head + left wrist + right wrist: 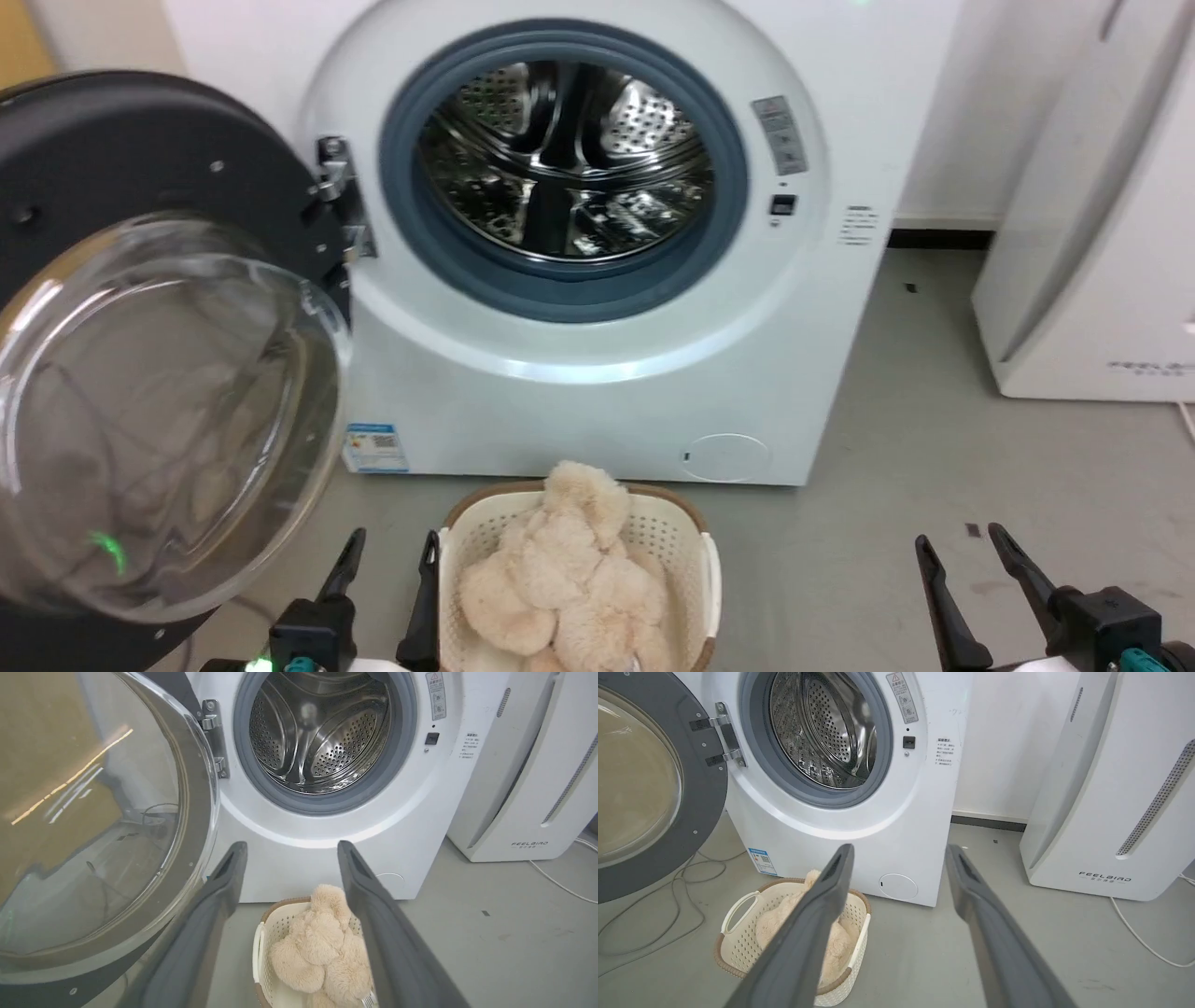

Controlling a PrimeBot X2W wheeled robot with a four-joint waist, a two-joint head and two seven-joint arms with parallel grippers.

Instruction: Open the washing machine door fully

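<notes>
Large round glossy black door (140, 140) swung out leftward from white boxy washing machine (597, 401), glass bowl (159, 411) toward the robot; left hand (394, 537), right hand (959, 535) both spread, empty

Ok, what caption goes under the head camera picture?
Washing machine door open wide, drum empty, fluffy bundle waiting in the basket.

door (93, 812) open wide; l claw (290, 845) spread, empty; basket (259, 947) low centre

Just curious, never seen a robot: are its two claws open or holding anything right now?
Left gripper: open, holding nothing.
Right gripper: open, holding nothing.
</notes>
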